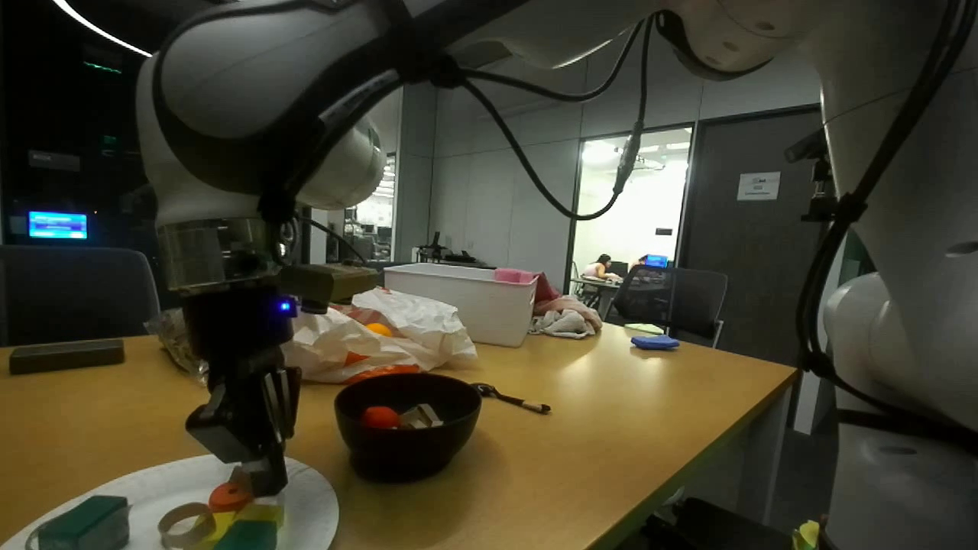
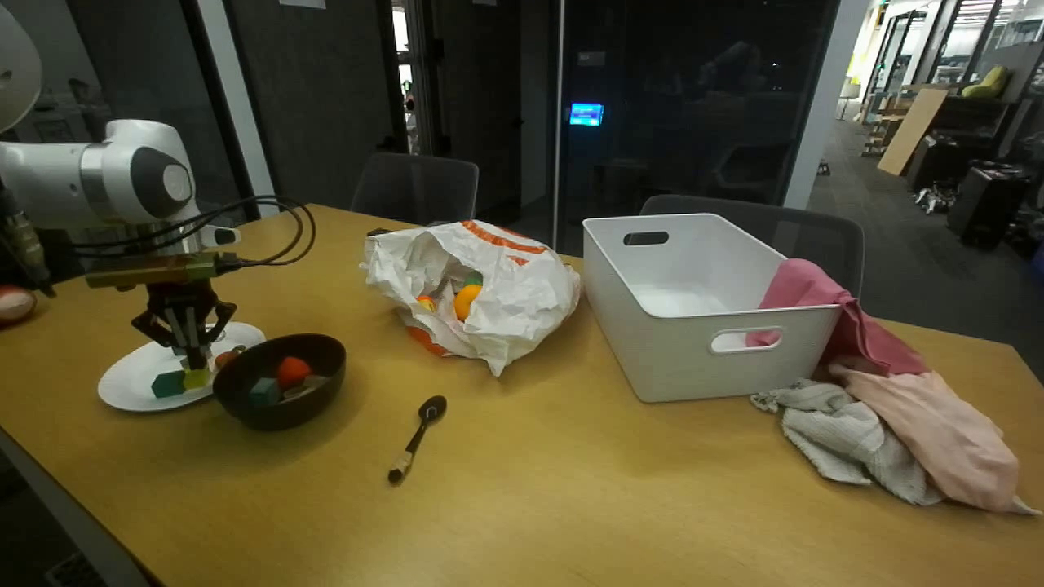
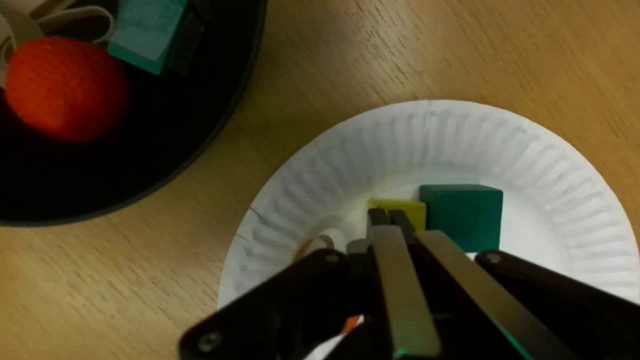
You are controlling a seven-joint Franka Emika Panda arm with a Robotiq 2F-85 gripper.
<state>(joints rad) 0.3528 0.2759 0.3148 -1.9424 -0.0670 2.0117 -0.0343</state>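
My gripper points down over a white paper plate, its fingertips together and no object visible between them. Just beyond the tips in the wrist view is a yellow block, partly covered by the fingers; whether they touch it I cannot tell. A green block stands against the yellow one on the right. In an exterior view, an orange round piece, a tan ring and another green block lie on the plate. Beside it, a black bowl holds a red-orange ball and a green block.
A crumpled white bag with orange fruit inside stands behind the bowl. A black spoon lies on the table near the bowl. Farther along are a white bin and cloths. A blue item lies near the table edge.
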